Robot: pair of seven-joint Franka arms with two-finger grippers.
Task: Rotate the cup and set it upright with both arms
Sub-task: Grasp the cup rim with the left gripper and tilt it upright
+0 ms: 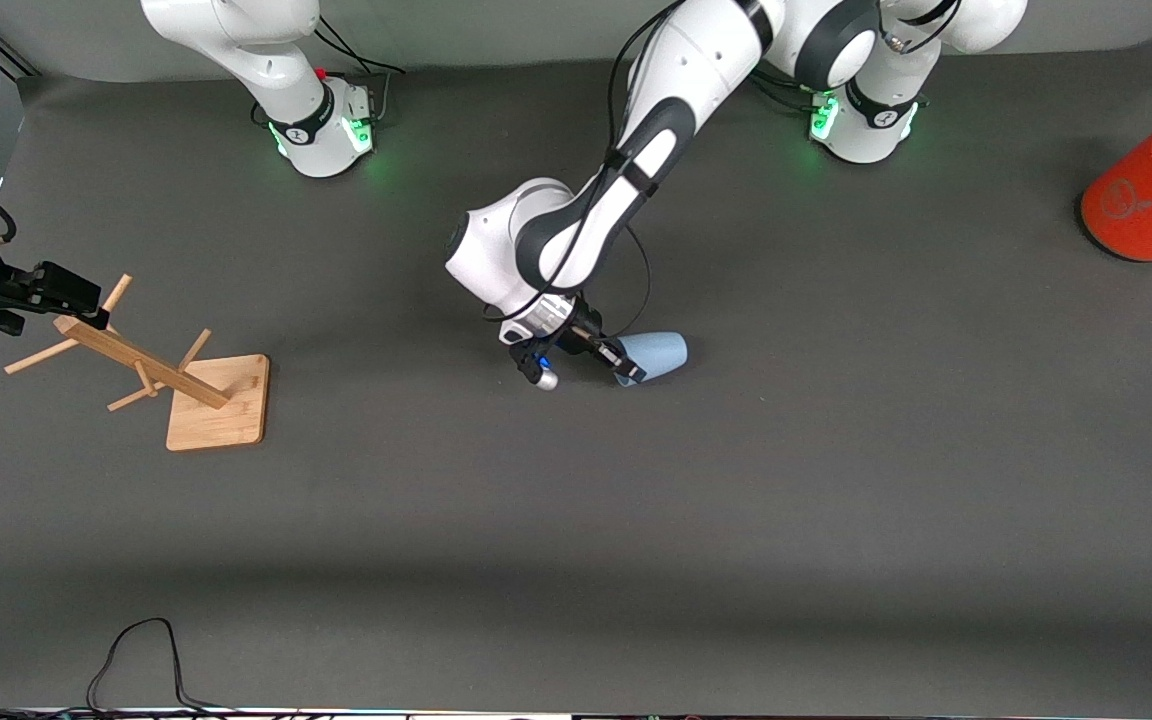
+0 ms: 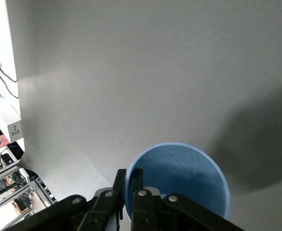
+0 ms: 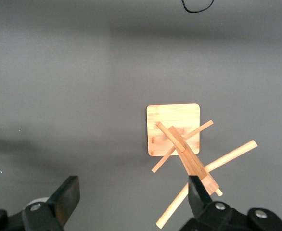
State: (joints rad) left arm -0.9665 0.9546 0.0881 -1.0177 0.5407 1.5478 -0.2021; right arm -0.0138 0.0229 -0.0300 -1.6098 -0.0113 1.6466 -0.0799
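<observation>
The cup (image 1: 654,355) is held tilted above the mat (image 1: 636,520), mid-table, well toward the left arm's end from the wooden rack (image 1: 146,365), its open rim facing the rack. The left gripper (image 1: 628,368) pinches the cup's rim wall, one finger (image 2: 137,180) inside the mouth and one outside. The right gripper (image 3: 131,197) waits above the rack with its fingers spread wide, holding nothing. An orange canister (image 1: 1151,190) stands at the left arm's end, far from the rack.

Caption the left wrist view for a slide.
Left gripper shut on the rim of the blue cup held above the table.
</observation>
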